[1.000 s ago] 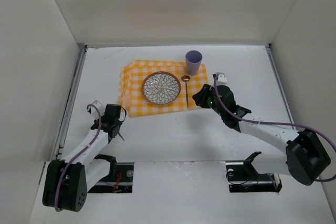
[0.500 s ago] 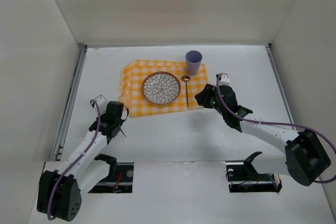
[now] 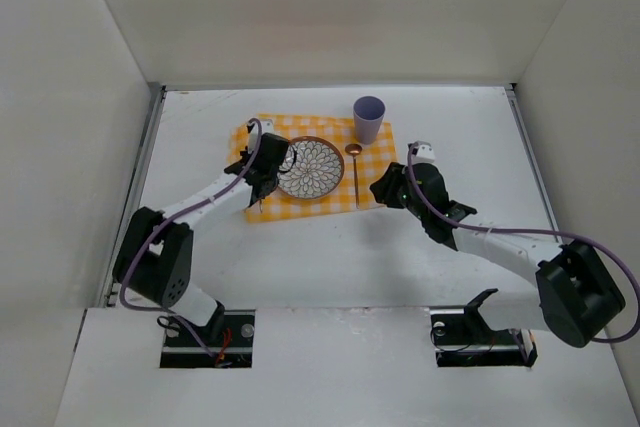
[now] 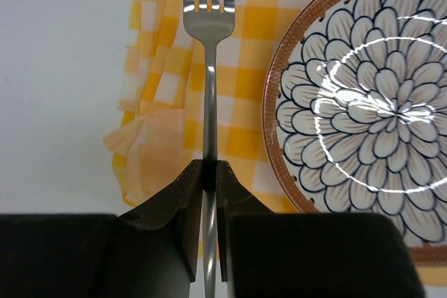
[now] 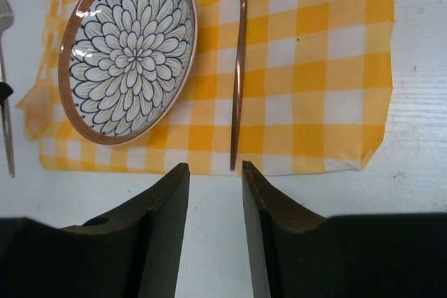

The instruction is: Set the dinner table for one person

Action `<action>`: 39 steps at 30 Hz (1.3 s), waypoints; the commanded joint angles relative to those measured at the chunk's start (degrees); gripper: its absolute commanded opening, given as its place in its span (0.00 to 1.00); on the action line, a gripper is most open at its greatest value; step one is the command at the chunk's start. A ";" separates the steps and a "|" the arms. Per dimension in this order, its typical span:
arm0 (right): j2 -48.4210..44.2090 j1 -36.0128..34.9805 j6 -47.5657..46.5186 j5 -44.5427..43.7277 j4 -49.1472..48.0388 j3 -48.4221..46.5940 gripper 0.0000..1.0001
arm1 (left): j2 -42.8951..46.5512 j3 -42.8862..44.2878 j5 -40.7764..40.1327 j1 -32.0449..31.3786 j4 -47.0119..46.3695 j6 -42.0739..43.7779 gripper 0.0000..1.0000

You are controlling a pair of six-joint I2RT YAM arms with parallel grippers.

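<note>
My left gripper (image 3: 262, 179) (image 4: 209, 169) is shut on the handle of a silver fork (image 4: 208, 68), held over the left part of the yellow-and-white checked cloth (image 3: 330, 199), just left of the flower-patterned plate (image 3: 308, 167) (image 4: 363, 102). The fork's tines point to the far side. A copper spoon (image 3: 355, 169) (image 5: 239, 75) lies on the cloth right of the plate (image 5: 126, 54). A lilac cup (image 3: 369, 118) stands at the cloth's far right corner. My right gripper (image 3: 385, 187) (image 5: 215, 169) is open and empty, at the cloth's near right edge, close to the spoon's handle end. All of it rests on the white dinner table (image 3: 330, 257).
White walls enclose the table on the left, back and right. The cloth's left edge (image 4: 140, 137) is rumpled and folded. The fork and a left fingertip show at the left edge of the right wrist view (image 5: 7, 137).
My left arm has swung from the near left of the table up over the cloth's left part, carrying the fork. My right gripper has barely moved.
</note>
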State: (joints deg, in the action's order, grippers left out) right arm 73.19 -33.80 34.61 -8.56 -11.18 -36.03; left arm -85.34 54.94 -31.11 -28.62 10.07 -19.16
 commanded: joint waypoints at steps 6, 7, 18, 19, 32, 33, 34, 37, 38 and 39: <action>-0.06 -0.08 0.55 -0.23 -4.11 -0.44 0.42 | -7.46 6.23 3.87 4.50 -4.35 7.11 0.02; 0.20 -0.08 0.55 -0.23 -4.11 -0.53 0.42 | -8.60 6.93 3.95 4.50 -4.44 7.20 0.02; 0.55 -0.08 0.46 -0.06 -4.20 -0.71 0.42 | -15.29 9.57 4.22 4.94 -4.97 6.59 0.03; 0.73 -0.08 0.46 -0.06 -4.20 -0.71 0.42 | -15.47 9.57 4.22 5.20 -4.97 6.59 0.03; 1.25 -0.08 0.46 0.12 -4.20 -0.71 0.42 | -17.58 7.73 5.45 5.81 -5.93 6.59 0.06; 1.26 -0.08 0.46 0.12 -4.20 -0.71 0.42 | -17.67 7.47 5.62 6.08 -6.02 6.50 0.06; 1.26 -0.08 0.46 0.03 -4.20 -0.79 0.42 | -17.67 7.29 5.71 6.17 -6.11 6.41 0.06; 1.43 -0.08 0.46 0.03 -4.20 -0.80 0.42 | -17.67 7.11 5.71 6.26 -6.20 6.24 0.06; 1.43 -0.08 0.46 0.03 -4.20 -0.80 0.42 | -17.67 7.20 5.71 6.17 -6.02 6.06 0.06; 1.34 -0.08 0.46 0.03 -4.20 -0.80 0.42 | -17.75 7.20 5.71 6.17 -5.85 5.89 0.06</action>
State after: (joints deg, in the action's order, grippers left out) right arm 74.41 -33.80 34.76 -8.54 -11.57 -36.03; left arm -103.37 62.04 -25.82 -22.76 4.91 -13.80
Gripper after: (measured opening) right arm 0.419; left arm 0.083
